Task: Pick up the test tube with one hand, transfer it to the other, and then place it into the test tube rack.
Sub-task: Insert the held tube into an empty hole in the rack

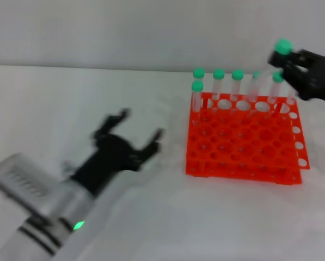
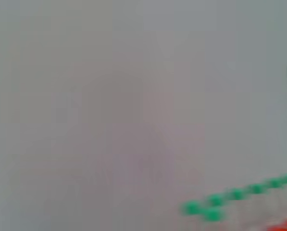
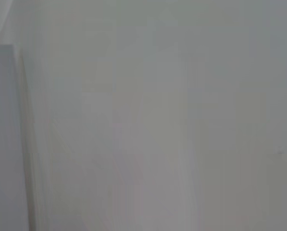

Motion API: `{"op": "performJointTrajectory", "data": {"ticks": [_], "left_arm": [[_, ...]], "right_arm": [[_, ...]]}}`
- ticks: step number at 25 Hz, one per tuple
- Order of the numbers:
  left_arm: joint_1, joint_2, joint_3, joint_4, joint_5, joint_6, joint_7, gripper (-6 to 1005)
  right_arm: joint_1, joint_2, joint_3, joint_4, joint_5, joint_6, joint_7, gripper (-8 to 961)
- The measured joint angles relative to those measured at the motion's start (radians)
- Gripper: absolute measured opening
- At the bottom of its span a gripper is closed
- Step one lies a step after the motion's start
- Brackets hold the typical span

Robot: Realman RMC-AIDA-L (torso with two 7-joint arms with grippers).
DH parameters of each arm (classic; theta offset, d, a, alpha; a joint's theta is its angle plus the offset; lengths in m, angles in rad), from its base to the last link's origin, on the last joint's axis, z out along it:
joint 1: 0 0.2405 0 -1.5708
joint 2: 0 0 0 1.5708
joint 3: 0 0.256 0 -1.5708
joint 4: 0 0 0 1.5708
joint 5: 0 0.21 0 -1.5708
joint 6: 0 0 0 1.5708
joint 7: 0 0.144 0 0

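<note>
Nearest, at about 8 o'clock in the head view, the left pincer (image 1: 134, 126) on the arm with the green light hangs over the bare white bench (image 1: 151, 217), its fingers spread wide and holding nothing. It plays no part in the move ahead, judging by how far it sits from the tubes.

Farther out, toward 3 o'clock, the test tube rack (image 1: 244, 141) stands on the bench, with a row of green-capped tubes (image 1: 219, 81) upright along its far edge; the left wrist view catches those caps and a corner of the orange.

Farthest, at about 2 o'clock, the right pincer (image 1: 288, 68) is clenched on the test tube (image 1: 283, 47), gripping just under the green cap. The tube's long axis looks tilted, cap up, though its clear body is hard to trace. It hangs above the rack's far right corner, so the open holes lie just below and slightly toward 8 o'clock. The right arm is plainly the nearer one; lowering tip-first into a free hole seems the remaining step.
</note>
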Motion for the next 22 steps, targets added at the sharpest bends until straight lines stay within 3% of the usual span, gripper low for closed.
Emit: {"op": "performJointTrajectory", "data": {"ticks": [3,8,11,22], "left_arm": [[0.073,0.001,-0.015,-0.011,-0.125,0.053,-0.007,827],[0.120,0.002,-0.014,-0.025,-0.233,0.089,-0.016,865],[0.155,0.003,-0.017,-0.038,-0.296,0.117,-0.025,888],[0.153,0.003,-0.012,-0.051,-0.332,0.131,-0.030,888]], "right_arm": [[0.067,0.001,0.000,0.068,0.000,-0.042,-0.056,202],[0.124,0.007,-0.002,0.146,0.000,-0.099,-0.137,205],[0.198,0.008,-0.003,0.243,0.001,-0.165,-0.212,207],[0.282,0.008,0.011,0.356,0.016,-0.318,-0.315,214]]}}
